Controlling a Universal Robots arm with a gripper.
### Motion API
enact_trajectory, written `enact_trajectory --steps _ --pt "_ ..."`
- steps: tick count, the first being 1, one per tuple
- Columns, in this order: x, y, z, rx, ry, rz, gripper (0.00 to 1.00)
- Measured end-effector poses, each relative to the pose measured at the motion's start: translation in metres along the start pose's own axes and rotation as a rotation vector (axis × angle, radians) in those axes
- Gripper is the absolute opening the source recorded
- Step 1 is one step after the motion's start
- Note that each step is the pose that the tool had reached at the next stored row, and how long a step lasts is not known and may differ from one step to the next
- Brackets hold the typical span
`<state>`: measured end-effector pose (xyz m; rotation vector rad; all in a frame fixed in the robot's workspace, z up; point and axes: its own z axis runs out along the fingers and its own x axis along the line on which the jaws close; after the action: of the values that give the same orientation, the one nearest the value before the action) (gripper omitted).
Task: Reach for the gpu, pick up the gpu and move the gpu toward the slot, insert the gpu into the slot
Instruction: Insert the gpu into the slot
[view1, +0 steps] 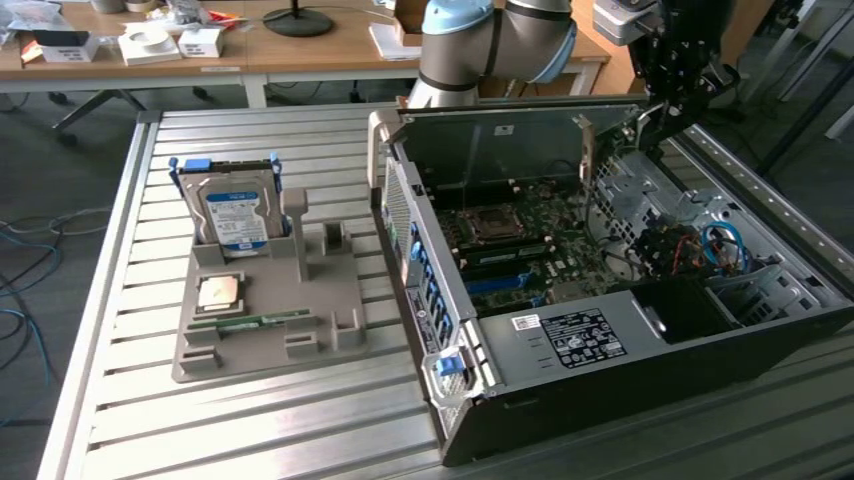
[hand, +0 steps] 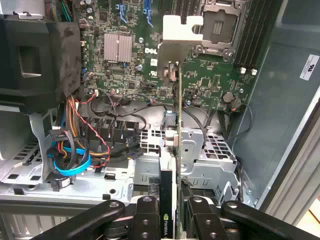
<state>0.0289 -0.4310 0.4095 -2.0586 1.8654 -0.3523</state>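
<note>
In the exterior view we see the black gripper (view1: 657, 122) of the pale blue and grey arm hanging over the far corner of the open black desktop computer case (view1: 641, 370), toward the exterior view's right. From it the gpu (view1: 585, 152), a thin dark circuit card with a long pale silver end bracket, stands upright above the green motherboard (view1: 561, 250), clear of the board. The slot (view1: 505, 257), a long narrow blue plastic connector strip, lies on that board, with black memory slots between it and the square silver CPU socket (view1: 487, 222). The card is up above it and not seated in it. On the slatted metal table (view1: 267, 420), to the exterior view's left of the case, a grey moulded tray (view1: 287, 355) carries a blue-labelled silver hard drive (view1: 238, 212) standing on edge and a slim green memory stick (view1: 254, 322) lying flat.

In the wrist view we look along the card edge-on. The gripper (hand: 172, 212) is closed on the gpu (hand: 169, 192), with one black finger (hand: 146, 220) against each flat face, so the opening is only as wide as the card is thick. The pale bracket reaches out over the motherboard (hand: 210, 80), just beside the CPU socket (hand: 220, 25), and hides part of the board behind it. A loop of blue cable (hand: 70, 162) lies in the metal bay beside the card.
</note>
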Motion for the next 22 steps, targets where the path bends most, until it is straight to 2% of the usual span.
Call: enact_trajectory --steps 13,14,15,16,17,19,20,22 --pt "0.0 -0.0001 0.0 0.0 0.0 0.0 0.27" --pt "0.0001 -0.0005 0.0002 -0.0008 0.0 0.0 0.27" --pt "0.0002 -0.0012 0.0005 -0.004 -0.0003 0.0 0.27" --pt "0.0003 -0.002 0.0009 -0.0093 -0.0008 0.001 0.27" --pt "0.0003 -0.0027 0.0012 -0.0172 -0.0014 0.001 0.27" --pt "0.0004 -0.0037 0.0017 -0.039 -0.0026 0.003 0.27" --pt "0.0005 -0.0042 0.0019 -0.0519 -0.0027 0.004 0.27" --pt "0.0006 -0.0049 0.0021 -0.0821 -0.0015 0.005 0.27"
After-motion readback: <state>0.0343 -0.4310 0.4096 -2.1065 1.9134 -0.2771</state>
